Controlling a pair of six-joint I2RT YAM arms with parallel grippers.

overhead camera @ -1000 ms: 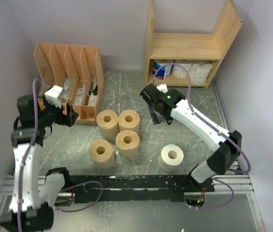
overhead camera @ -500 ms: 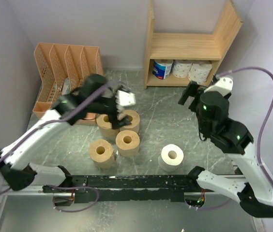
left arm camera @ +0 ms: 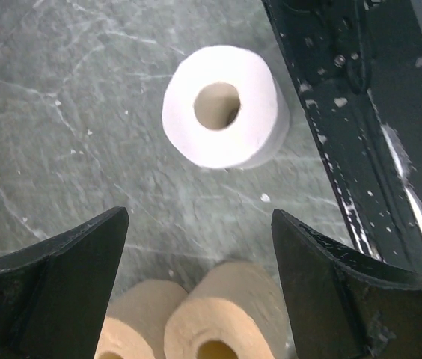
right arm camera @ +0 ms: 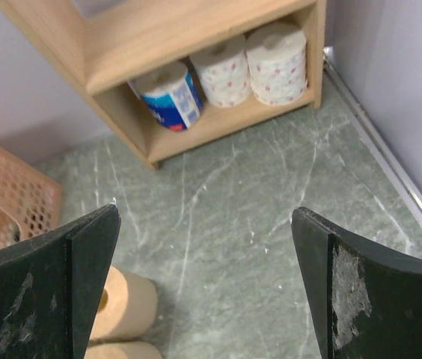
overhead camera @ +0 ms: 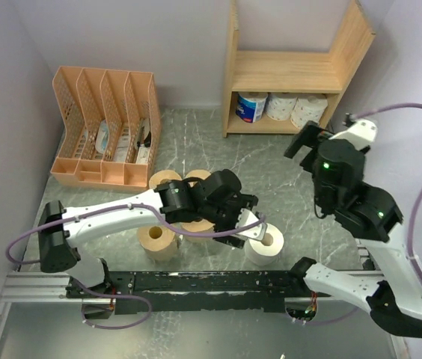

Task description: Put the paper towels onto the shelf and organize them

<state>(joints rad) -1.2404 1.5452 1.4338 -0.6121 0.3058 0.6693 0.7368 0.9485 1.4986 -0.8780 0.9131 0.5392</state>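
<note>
The organizer [overhead camera: 106, 127] stands at the far left as before. The four tan rolls [overhead camera: 156, 238] are clustered upright where they were, though the left arm now crosses over them and hides most of one. Half a second ago the left gripper [overhead camera: 250, 226] hung over the far pair; it has since swung right and nearer, and now sits just left of the lone white roll [overhead camera: 267, 243]. Its fingers are spread wide and hold nothing. In the wrist view that roll [left arm camera: 222, 105] stands on end on the table [left arm camera: 61, 112], clear of the fingers. The shelf [overhead camera: 293, 71] at the far right keeps three rolls on its lower tier, the blue-marked roll [overhead camera: 252, 106] leftmost. The right gripper [overhead camera: 301, 142], over the open table in front of the shelf a second ago, has drawn back right and stands raised, fingers spread and empty.
</note>
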